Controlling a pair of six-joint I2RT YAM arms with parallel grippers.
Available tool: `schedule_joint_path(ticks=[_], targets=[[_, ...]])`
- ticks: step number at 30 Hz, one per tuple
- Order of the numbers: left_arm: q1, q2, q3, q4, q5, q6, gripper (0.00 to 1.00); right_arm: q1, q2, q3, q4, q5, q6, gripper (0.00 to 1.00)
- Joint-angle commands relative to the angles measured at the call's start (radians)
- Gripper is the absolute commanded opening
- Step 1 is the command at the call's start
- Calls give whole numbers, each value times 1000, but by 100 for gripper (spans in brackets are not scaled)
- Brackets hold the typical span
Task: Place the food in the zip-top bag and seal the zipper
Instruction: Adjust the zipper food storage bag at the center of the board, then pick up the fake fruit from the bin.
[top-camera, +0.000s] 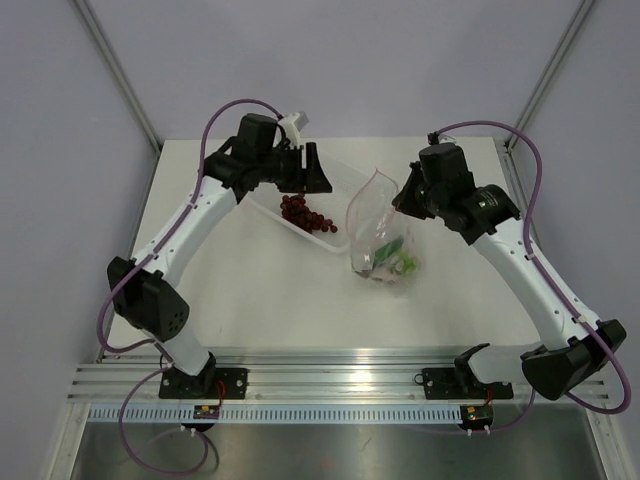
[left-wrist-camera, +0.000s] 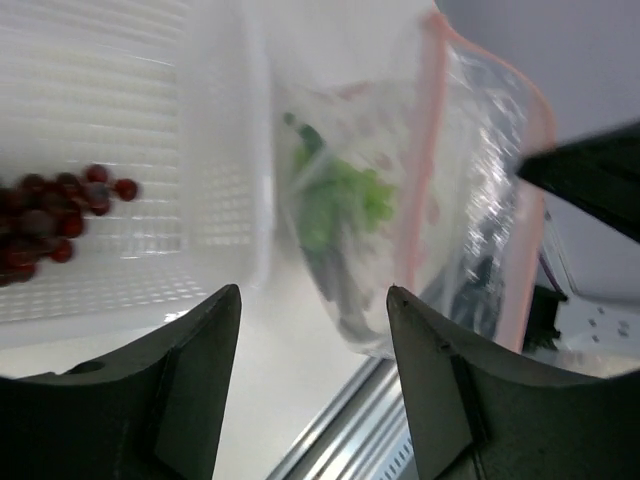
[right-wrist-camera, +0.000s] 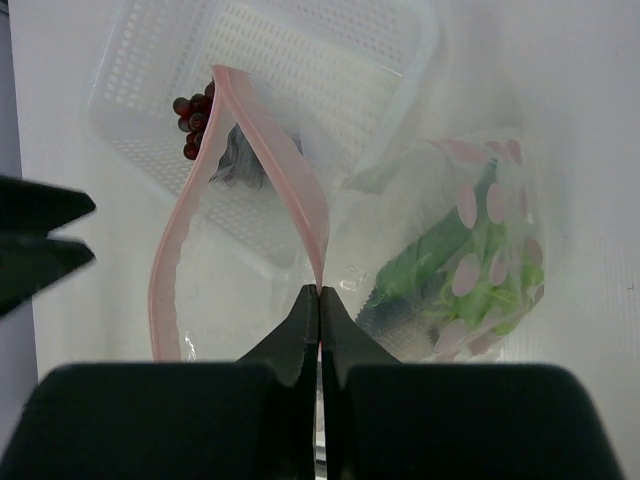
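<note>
Grapes (top-camera: 305, 213): in tray (top-camera: 345, 183), top view centre, just below my left gripper (top-camera: 314, 172), released, empty, the nearer arm. Bag (top-camera: 383, 238): right of tray, mouth open, zipper (right-wrist-camera: 305, 200) pinched by my right gripper (top-camera: 408, 197)

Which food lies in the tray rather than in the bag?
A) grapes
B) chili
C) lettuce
A: the grapes sit in the tray, while the lettuce and chili show through the bag.
</note>
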Motion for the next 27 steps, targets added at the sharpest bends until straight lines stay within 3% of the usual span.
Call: schedule_joint_path(ticks=[1,4,6,11,27], targets=[[79,88,146,-115,-249,52,62,1,-14,23,44,-18,3,0],[88,220,223,-173,-371,48,66,2,-17,25,36,-18,5,0],[94,280,284,-183,-388,29,79,1,-23,25,35,-16,8,0],[96,456,378,-212,-529,-67,87,1,-32,29,13,-9,10,0],[82,630,397,-227,-655,-109,85,1,-43,14,13,-18,22,0]])
